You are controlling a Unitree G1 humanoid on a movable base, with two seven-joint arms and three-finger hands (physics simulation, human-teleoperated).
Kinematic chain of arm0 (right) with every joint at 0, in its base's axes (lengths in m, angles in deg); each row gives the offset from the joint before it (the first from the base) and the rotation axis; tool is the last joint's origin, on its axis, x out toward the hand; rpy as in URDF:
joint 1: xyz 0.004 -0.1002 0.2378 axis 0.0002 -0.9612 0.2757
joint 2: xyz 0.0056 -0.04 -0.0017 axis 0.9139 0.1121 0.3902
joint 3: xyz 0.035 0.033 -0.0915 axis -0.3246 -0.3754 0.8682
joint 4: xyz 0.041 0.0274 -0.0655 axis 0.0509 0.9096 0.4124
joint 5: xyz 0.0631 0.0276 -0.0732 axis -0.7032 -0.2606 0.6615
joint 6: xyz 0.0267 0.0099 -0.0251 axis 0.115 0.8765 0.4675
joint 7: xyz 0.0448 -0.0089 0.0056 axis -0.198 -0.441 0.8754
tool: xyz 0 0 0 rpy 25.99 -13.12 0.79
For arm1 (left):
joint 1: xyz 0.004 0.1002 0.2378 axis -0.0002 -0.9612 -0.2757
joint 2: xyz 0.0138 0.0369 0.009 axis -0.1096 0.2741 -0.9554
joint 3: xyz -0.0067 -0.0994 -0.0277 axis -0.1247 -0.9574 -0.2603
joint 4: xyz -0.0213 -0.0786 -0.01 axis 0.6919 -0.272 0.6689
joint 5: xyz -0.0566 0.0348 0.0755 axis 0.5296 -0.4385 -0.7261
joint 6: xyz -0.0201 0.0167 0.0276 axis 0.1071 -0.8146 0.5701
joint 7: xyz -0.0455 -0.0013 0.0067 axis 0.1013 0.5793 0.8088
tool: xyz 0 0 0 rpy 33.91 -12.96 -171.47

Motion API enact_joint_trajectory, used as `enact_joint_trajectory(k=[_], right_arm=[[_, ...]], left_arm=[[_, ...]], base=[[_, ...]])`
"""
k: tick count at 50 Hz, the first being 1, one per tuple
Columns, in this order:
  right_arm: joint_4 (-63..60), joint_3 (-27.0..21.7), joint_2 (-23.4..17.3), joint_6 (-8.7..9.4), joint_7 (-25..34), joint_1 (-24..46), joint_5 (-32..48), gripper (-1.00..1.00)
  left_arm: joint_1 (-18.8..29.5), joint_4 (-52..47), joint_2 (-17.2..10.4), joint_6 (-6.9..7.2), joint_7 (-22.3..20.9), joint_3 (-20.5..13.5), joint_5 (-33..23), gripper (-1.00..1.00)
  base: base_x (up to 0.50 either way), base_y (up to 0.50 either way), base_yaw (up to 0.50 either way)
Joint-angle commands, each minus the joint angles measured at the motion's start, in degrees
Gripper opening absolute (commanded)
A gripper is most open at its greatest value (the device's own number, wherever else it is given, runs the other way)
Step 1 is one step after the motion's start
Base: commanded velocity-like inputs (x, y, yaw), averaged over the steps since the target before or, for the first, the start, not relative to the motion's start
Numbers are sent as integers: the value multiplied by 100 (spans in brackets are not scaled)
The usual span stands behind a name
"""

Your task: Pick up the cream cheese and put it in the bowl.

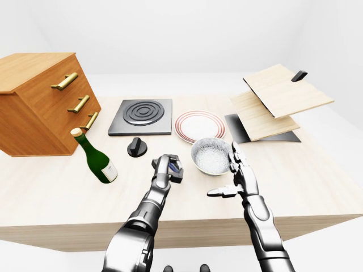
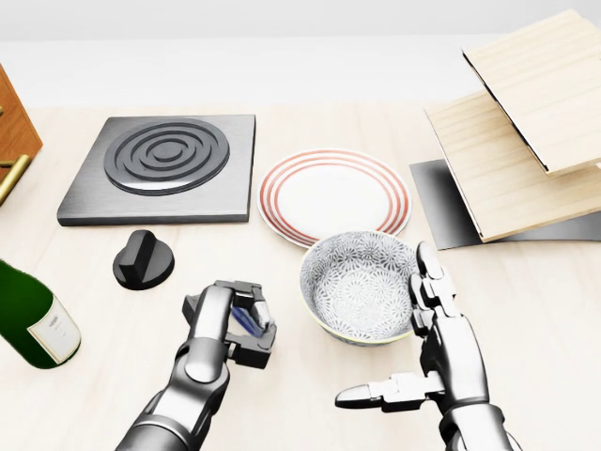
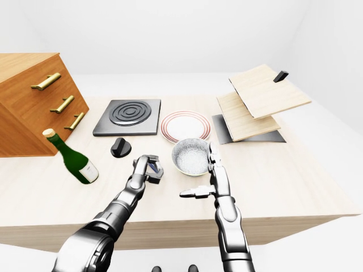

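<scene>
The cream cheese (image 2: 247, 319) is a small white and blue box, mostly hidden inside my left hand (image 2: 240, 324), whose fingers are curled shut round it low and left of centre in the head view. Just to its right stands the patterned grey bowl (image 2: 362, 285), nothing inside it. My right hand (image 2: 406, 349) is open at the bowl's lower right, fingers upright and thumb pointing left, holding nothing.
A red-rimmed plate (image 2: 334, 195) lies above the bowl. A stove plate (image 2: 164, 166) and black knob (image 2: 143, 259) are at upper left, a green bottle (image 2: 33, 315) at far left, a wooden drawer chest (image 1: 39, 102) behind it, and stacked wooden boards (image 2: 526, 141) at right.
</scene>
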Motion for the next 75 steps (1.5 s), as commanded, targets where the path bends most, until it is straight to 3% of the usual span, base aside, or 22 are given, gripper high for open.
enact_joint_trajectory(k=[1,5,16,26,32,41,52,64,75], right_arm=[[36,21,5,0,20,-3,25,100],[5,13,2,0,25,-1,15,100],[-72,14,2,0,41,-11,6,100],[-35,-119,-56,0,31,127,-78,100],[236,-438,-256,0,-123,640,-206,100],[558,-877,-734,319,-276,1384,-554,100],[48,-1089,-853,526,-223,1102,-780,100],[-466,-1361,-914,668,-117,887,-949,100],[-607,-1626,-1036,736,-27,815,-1213,100]], left_arm=[[74,-125,-19,0,-99,-51,314,-100],[137,-216,-69,0,-150,-91,424,-100],[125,-1742,-268,0,-378,-161,1038,-100],[108,-2592,-260,0,-447,-89,1125,-100],[92,-2836,-80,0,-569,57,1042,-100],[-69,-3521,263,0,-683,304,818,-100],[-401,-4067,612,0,-915,642,552,-100],[-543,-3779,1069,0,-1204,925,267,-100],[454,-1971,1157,0,-1096,558,626,-100]], base=[[0,0,0],[0,0,0],[0,0,0],[0,0,0],[0,0,0],[0,0,0],[0,0,0],[0,0,0],[0,0,0]])
